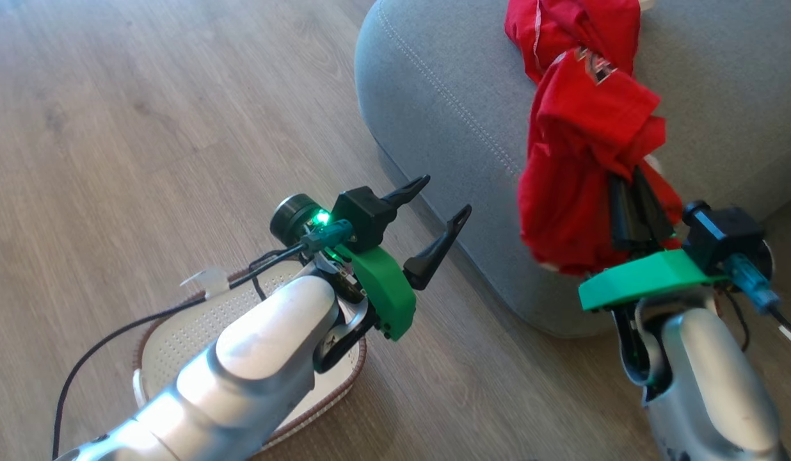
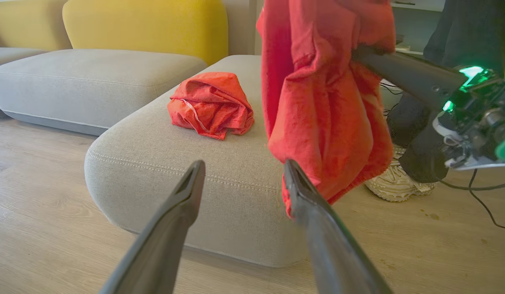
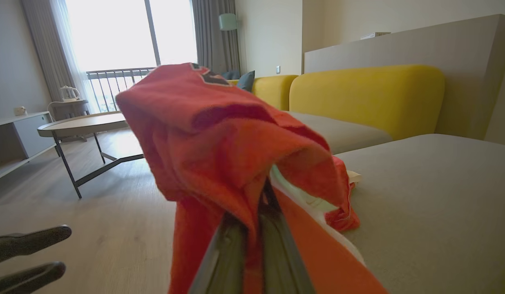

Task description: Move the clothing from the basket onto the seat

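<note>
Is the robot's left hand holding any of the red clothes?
No, the left gripper has its fingers apart with nothing between them; the right gripper holds the red garment.

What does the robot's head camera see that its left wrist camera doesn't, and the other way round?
Head view: the basket on the floor, under the left arm. Left wrist view: yellow backrests and a pale shoe. Both: the grey seat, a crumpled garment lying on it, and a hanging garment in the shut right gripper.
</note>
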